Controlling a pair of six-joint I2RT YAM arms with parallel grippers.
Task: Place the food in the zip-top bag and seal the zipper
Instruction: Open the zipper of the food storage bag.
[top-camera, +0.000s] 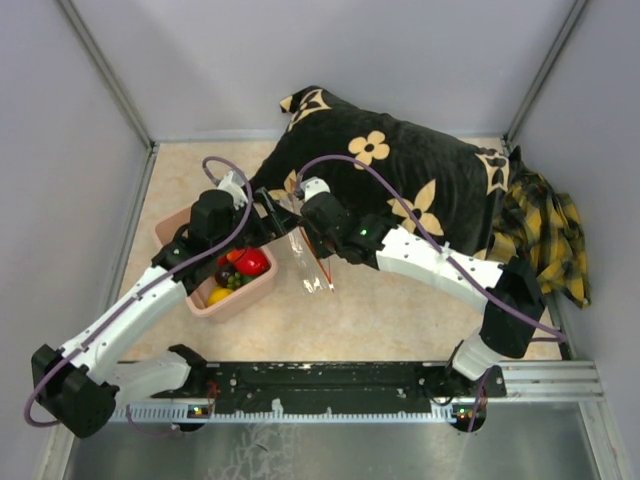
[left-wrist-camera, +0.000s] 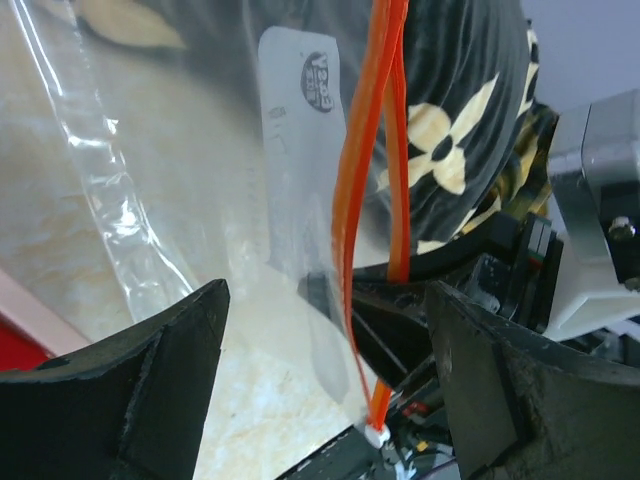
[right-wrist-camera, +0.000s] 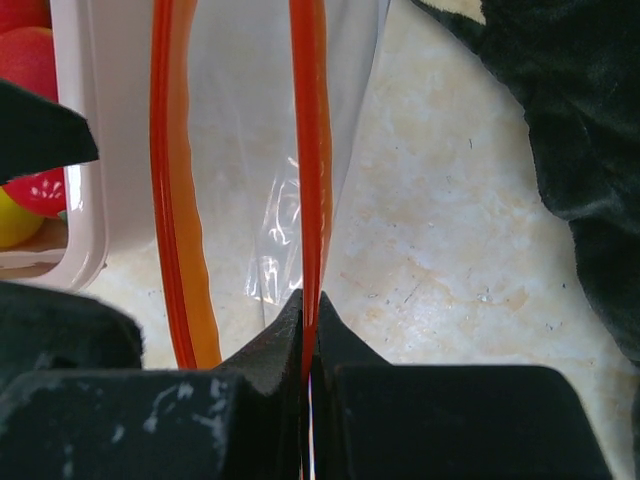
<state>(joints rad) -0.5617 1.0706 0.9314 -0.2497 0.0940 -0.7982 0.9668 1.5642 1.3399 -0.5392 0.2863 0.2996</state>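
Observation:
The clear zip-top bag (top-camera: 305, 262) hangs over the table between the two grippers, mouth open. My right gripper (right-wrist-camera: 310, 305) is shut on one red-orange zipper strip (right-wrist-camera: 310, 180); the other strip (right-wrist-camera: 172, 200) bows away to the left. In the top view my right gripper (top-camera: 298, 228) is at the bag's right edge. My left gripper (left-wrist-camera: 328, 295) is open, its fingers (left-wrist-camera: 150, 380) wide apart on either side of the bag film (left-wrist-camera: 290, 200) and zipper (left-wrist-camera: 365, 200), touching neither. The food (top-camera: 250, 262), red, yellow and dark pieces, lies in the pink tub (top-camera: 200, 305).
A black pillow with tan flowers (top-camera: 400, 180) lies behind the grippers. A yellow plaid cloth (top-camera: 545, 230) is at the right. The pink tub's rim (right-wrist-camera: 80, 150) is just left of the bag. Grey walls enclose the table.

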